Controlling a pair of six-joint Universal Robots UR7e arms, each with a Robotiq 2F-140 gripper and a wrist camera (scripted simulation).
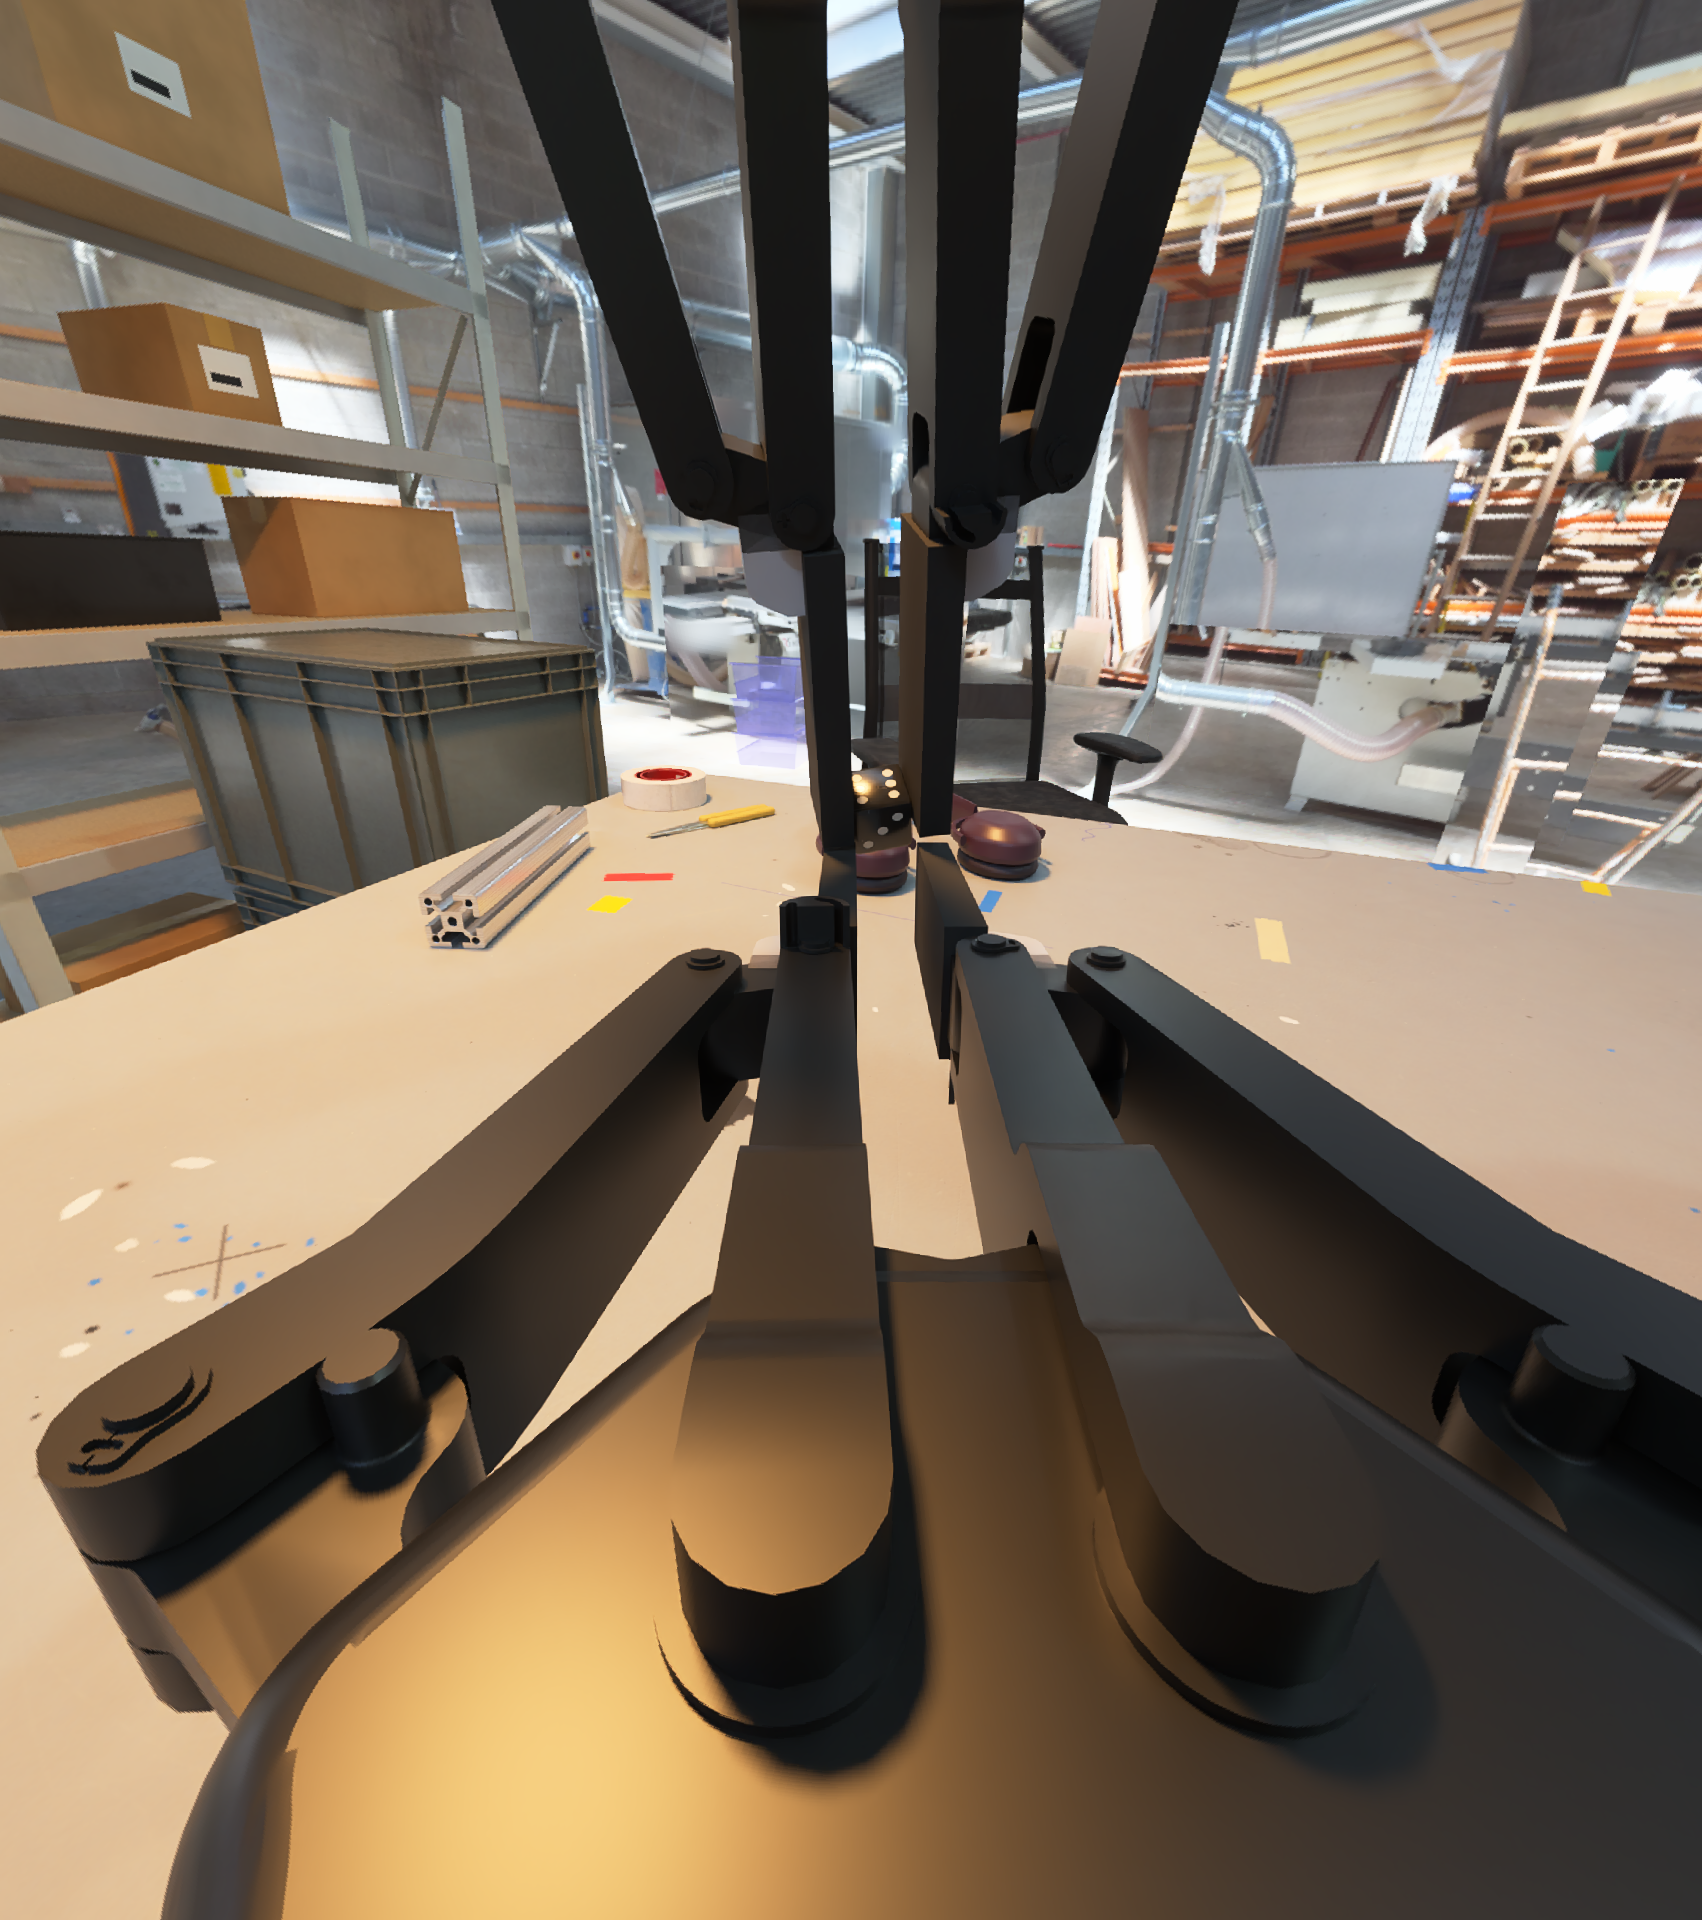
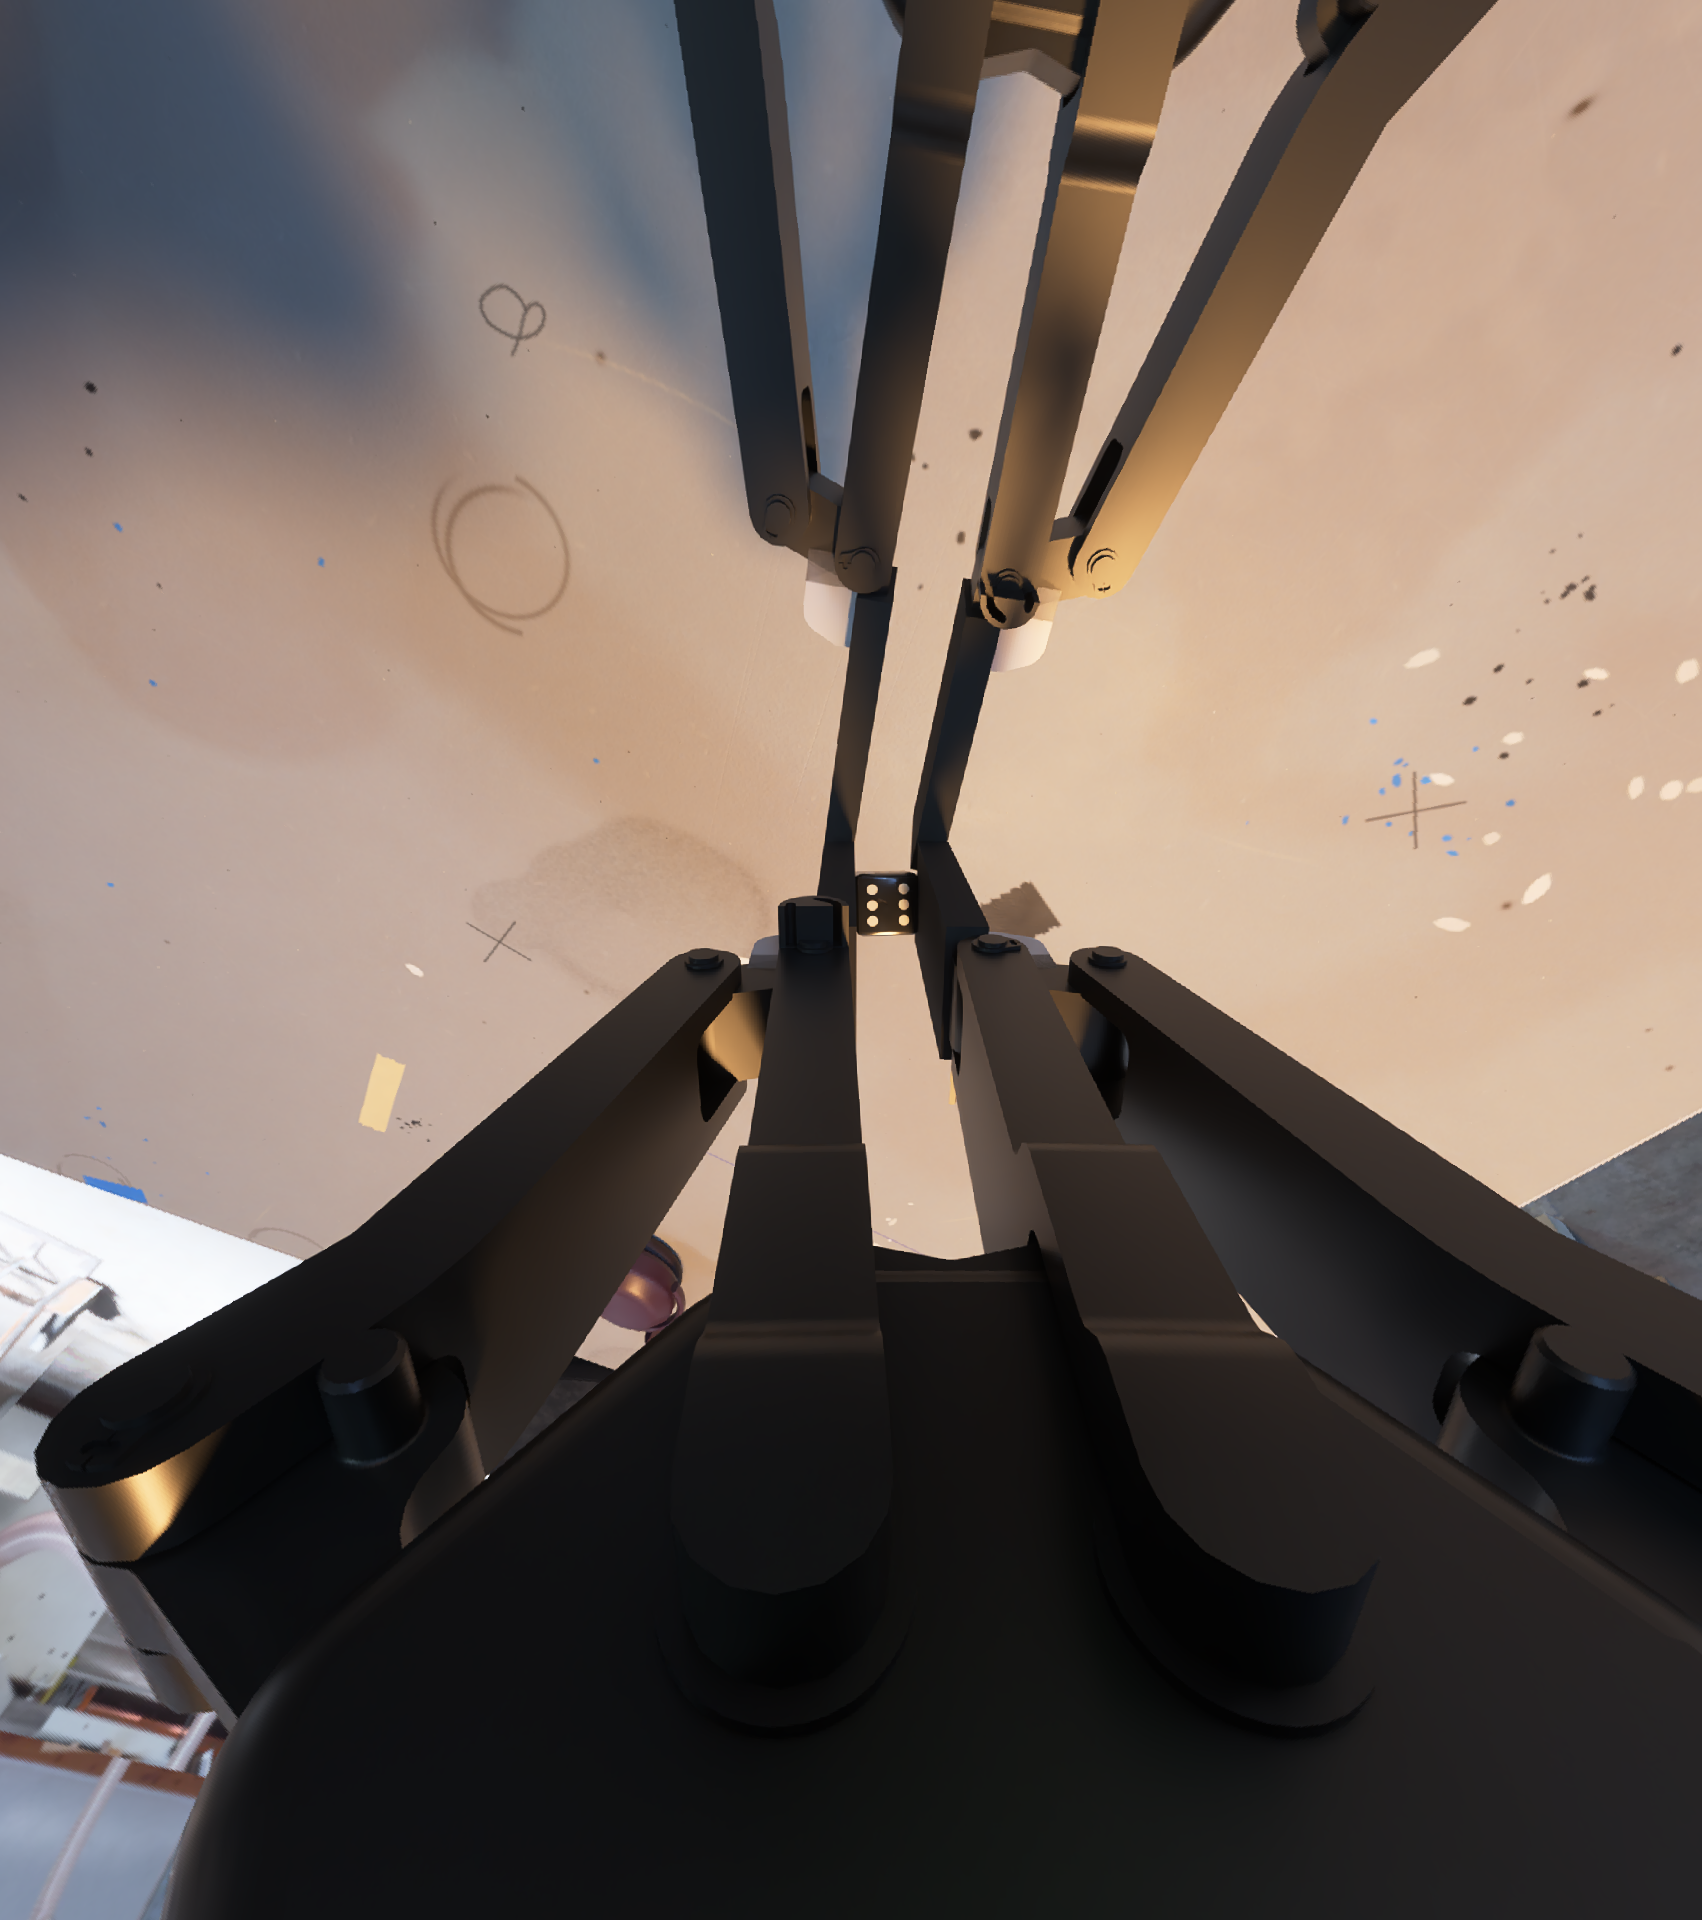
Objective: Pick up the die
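Right gripper (image 2: 883,883) aimed straight down at the table (image 2: 1242,520), its two fingers drawn in and pinching the die (image 2: 885,904) between the pads, the six-pip face turned up toward the wrist camera. Small dark shadow on the tabletop just beside the fingers; not possible to tell whether the die touches the surface or hangs clear of it.

Left gripper (image 1: 883,883) stretched out low and nearly level over the table, fingers narrowed to a gap about as wide as the die, tips right at the die's near edge. Not possible to tell whether those tips press on it. From this side, black die with pale pips flanked by the other gripper's vertical fingers.

Pale worn tabletop, marked with pencil crosses, paint specks and scraps of coloured tape. Toward the far edge: aluminium extrusion (image 1: 504,878), tape roll (image 1: 665,788), yellow-handled tool (image 1: 717,821), purple ear defenders (image 1: 998,842) just behind the die. Beyond, a grey crate (image 1: 379,748), metal shelving with cardboard boxes (image 1: 172,358), silver ducting (image 1: 1262,260) and timber racks in a workshop hall.
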